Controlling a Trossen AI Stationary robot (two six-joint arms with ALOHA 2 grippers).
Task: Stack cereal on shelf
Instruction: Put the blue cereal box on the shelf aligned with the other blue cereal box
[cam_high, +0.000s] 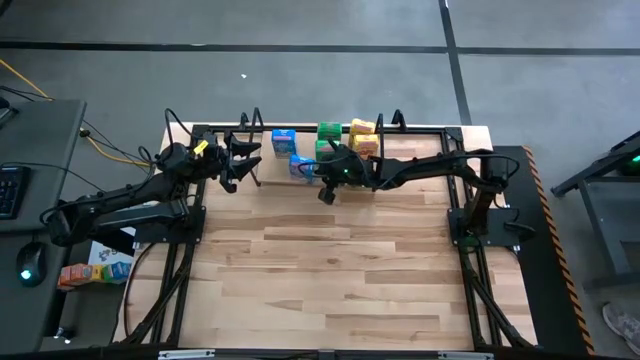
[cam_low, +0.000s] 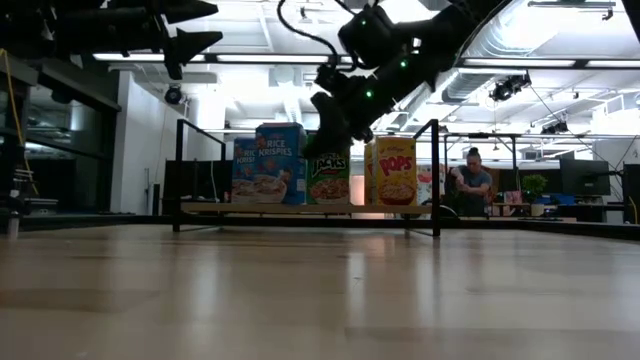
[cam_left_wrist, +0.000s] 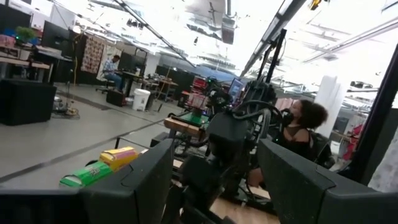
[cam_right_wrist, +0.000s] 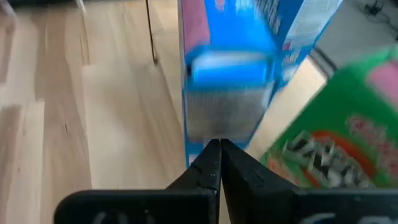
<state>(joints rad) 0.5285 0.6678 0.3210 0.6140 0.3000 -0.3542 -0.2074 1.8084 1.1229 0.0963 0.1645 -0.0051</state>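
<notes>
Cereal boxes on shelf: two blue, two green, two yellow, right gripper clenched empty, left gripper released

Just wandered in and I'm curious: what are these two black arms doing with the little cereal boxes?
They are lining small printed cardboard cereal boxes up on a pale wooden shelf at the table's far edge. The right hand is shut and empty, beside the blue boxes. A green box and a yellow box stand next to them. The left hand waits open near the shelf's left end.
</notes>
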